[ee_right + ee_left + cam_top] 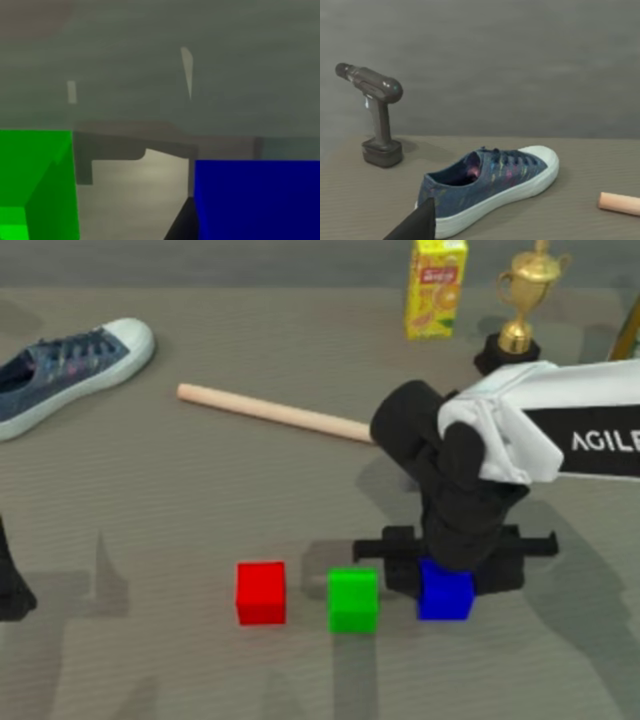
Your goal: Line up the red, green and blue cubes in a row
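A: Entry, table (200, 490) first. Our right arm (560, 430) reaches in from the right side and bends down over the row at the front. Our left arm is parked at the left edge, only a dark tip showing.

B: Clutter, largest down?

A: Shoe (70, 370) at the back left, stick (270, 410) lying across the middle, carton (436, 288) and trophy (527, 300) at the back right, and a drill (377, 117) that only the left wrist view shows. All well apart from the row.

B: The cubes?

A: Red cube (261, 592), green cube (353, 600), blue cube (445, 592), left to right with small gaps. The right gripper (452, 575) sits directly on the blue one.

B: Jaws?

A: We cannot tell. The wrist hides the fingers from above, and the right wrist view shows blue cube (257, 200) and green cube (35, 185) faces close up, the table and just one dark fingertip at the blue cube's left side. Same for the left.

B: Handling?

A: We judge the cubes light, rigid and matte, so not slippery or fragile. Best hold is on two opposite flat faces, centred, away from the green neighbour.
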Controlling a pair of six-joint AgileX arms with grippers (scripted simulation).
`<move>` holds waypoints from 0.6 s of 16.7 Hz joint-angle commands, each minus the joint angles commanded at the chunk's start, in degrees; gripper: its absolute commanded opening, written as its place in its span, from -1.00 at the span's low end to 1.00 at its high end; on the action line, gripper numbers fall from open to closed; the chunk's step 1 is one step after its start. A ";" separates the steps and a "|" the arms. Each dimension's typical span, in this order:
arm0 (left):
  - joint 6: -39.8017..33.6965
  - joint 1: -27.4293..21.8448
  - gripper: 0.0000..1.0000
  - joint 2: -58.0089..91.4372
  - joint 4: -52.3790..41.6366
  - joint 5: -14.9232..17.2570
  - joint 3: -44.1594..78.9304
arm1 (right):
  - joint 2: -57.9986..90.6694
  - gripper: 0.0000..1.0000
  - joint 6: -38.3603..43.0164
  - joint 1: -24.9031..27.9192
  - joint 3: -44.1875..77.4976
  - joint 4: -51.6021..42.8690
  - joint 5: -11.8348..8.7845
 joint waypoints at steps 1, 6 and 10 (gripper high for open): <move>0.00 0.00 1.00 0.00 0.00 0.00 0.00 | 0.00 -0.70 0.00 0.00 0.00 0.00 0.00; 0.00 0.00 1.00 0.00 0.00 0.00 0.00 | 0.00 0.06 0.00 0.00 0.00 0.00 0.00; 0.00 0.00 1.00 0.00 0.00 0.00 0.00 | 0.00 0.66 0.00 0.00 0.00 0.00 0.00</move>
